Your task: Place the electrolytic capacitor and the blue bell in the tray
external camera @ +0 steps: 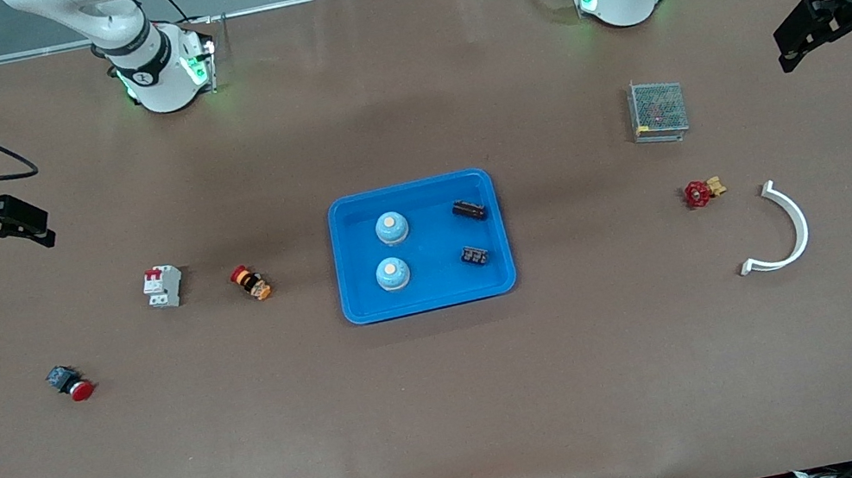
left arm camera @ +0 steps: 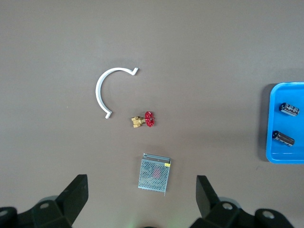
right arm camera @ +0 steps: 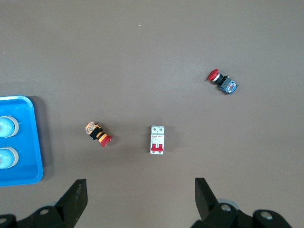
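Two blue bells (external camera: 392, 228) and two electrolytic capacitors (external camera: 469, 210) sit inside the blue tray (external camera: 431, 299) at mid-table, with open brown surface all around it. A circuit breaker (external camera: 163, 286) and two red push buttons (external camera: 251, 283) lie toward the right arm's end; a mesh-cased power supply (external camera: 658, 109), red-handled valve (external camera: 702, 192) and white curved clip (external camera: 779, 229) toward the left arm's. The left gripper (external camera: 785, 49) and the right gripper (external camera: 38, 228) wait over the table's ends, jaws spread and empty.

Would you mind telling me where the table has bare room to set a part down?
The wide brown strip nearer the camera than the tray, red button and white arc is bare. So is the stretch between the tray and the arm bases. The tray holds two bells and two capacitors; much room remains.
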